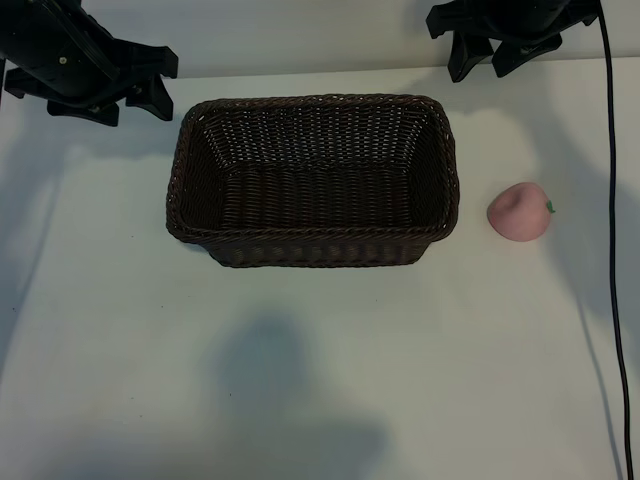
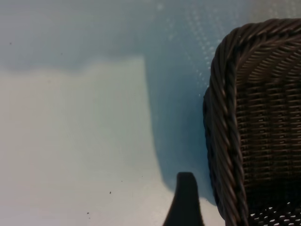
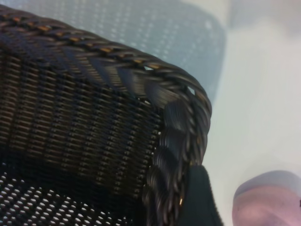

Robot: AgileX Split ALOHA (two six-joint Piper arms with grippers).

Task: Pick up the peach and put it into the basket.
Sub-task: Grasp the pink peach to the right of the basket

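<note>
The dark-brown woven basket (image 1: pixel 182 160) stands mid-table and holds nothing. The pale-pink peach (image 1: pixel 519 211) lies on the white table just off the basket's right end, its green leaf pointing away from the basket. My left gripper (image 1: pixel 130 108) hovers open beyond the basket's far left corner, nothing between its fingers. My right gripper (image 1: pixel 484 70) hangs open beyond the far right corner, behind the peach and apart from it. The left wrist view shows one finger (image 2: pixel 186 202) beside the basket's rim (image 2: pixel 221 122). In the right wrist view a finger (image 3: pixel 200 197) sits between the rim (image 3: pixel 178 99) and the peach (image 3: pixel 268 202).
A black cable (image 1: pixel 612 200) runs down the table's right side, past the peach. White tabletop (image 1: pixel 300 380) stretches in front of the basket and to its left.
</note>
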